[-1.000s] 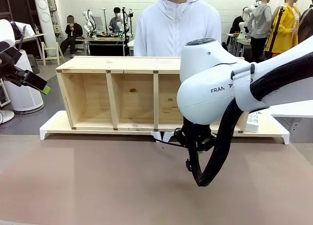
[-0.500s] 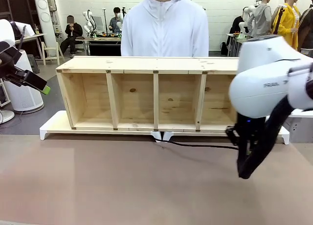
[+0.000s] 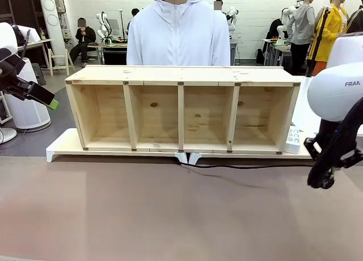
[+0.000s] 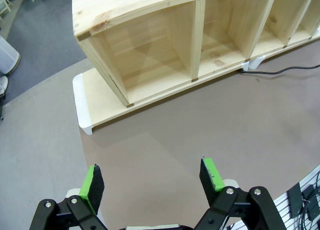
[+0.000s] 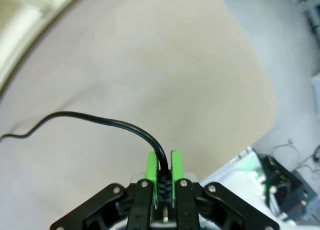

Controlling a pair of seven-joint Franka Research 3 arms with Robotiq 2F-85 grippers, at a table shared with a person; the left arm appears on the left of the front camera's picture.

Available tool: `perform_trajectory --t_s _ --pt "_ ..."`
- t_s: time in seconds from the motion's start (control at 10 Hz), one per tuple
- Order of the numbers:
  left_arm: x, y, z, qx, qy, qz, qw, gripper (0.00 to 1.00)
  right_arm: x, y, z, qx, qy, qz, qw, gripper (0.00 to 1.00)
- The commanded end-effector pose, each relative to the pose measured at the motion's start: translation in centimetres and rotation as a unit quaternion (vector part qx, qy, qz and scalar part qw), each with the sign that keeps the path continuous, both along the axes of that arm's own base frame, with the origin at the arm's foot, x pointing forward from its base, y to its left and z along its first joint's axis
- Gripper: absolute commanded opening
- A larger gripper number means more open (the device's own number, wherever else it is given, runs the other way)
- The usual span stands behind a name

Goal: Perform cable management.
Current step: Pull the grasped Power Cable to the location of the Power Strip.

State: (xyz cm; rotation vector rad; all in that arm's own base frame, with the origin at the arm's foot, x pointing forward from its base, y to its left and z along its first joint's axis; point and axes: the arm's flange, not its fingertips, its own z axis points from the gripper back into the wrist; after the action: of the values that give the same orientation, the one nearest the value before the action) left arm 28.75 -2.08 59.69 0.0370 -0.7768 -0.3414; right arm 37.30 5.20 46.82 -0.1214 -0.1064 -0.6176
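Observation:
The thin black cable [image 3: 244,166] comes out from under the middle of the white riser [image 3: 62,144] and runs right along the table to my right arm [image 3: 340,91]. In the right wrist view my right gripper [image 5: 163,165] is shut on the cable's ribbed end, and the cable [image 5: 100,119] arcs away to the left over the brown table. The white power strip [image 3: 292,140] lies on the riser beside the shelf's right end. My left gripper [image 4: 150,177] is open and holds nothing, high over the table's left part, and its green pad [image 3: 53,104] shows at the far left.
A wooden shelf [image 3: 181,75] with several open compartments stands on the riser. A person in a white hoodie [image 3: 178,37] stands behind it. The thick black hose [image 3: 334,153] hangs down from my right arm. The brown table [image 3: 142,215] spreads in front.
My right arm has swung from the middle to the far right, drawing the cable out along the shelf's front. The person has shifted left. The left arm has stayed still.

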Motion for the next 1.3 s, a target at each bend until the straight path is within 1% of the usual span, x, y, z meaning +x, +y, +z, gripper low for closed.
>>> perform_trajectory --t_s 0.0,0.1,0.2,0.4,0.6,0.9,1.0,1.2 --pt "0.3 0.0 0.0 0.001 -0.005 0.001 1.0 1.0 3.9 -1.5 1.1 -0.019 -0.04 0.006 0.999 0.14" --pt "0.3 0.0 0.0 0.001 -0.005 0.001 1.0 1.0 5.9 -2.5 1.9 -0.038 -0.07 0.003 0.997 0.14" --pt "0.3 0.0 0.0 0.001 -0.005 0.001 1.0 1.0 7.4 -3.0 2.5 -0.037 -0.084 0.019 0.996 0.14" --pt "0.3 0.0 0.0 0.001 -0.005 0.001 1.0 1.0 10.4 -3.9 3.7 -0.051 -0.113 0.028 0.992 0.14" --pt "0.3 0.0 0.0 0.001 -0.005 0.001 1.0 1.0 13.3 -5.0 4.3 -0.072 -0.117 0.011 0.99 0.14" --pt "0.3 0.0 0.0 0.001 -0.005 0.001 1.0 1.0 15.8 -6.4 4.7 -0.093 -0.11 -0.014 0.989 0.14" --pt "0.3 0.0 0.0 0.001 -0.005 0.001 1.0 1.0 16.3 -6.6 4.8 -0.095 -0.111 -0.011 0.989 0.14" --pt "0.3 0.0 0.0 0.001 -0.005 0.001 1.0 1.0 17.3 -6.6 4.8 -0.087 -0.133 -0.004 0.987 0.14"
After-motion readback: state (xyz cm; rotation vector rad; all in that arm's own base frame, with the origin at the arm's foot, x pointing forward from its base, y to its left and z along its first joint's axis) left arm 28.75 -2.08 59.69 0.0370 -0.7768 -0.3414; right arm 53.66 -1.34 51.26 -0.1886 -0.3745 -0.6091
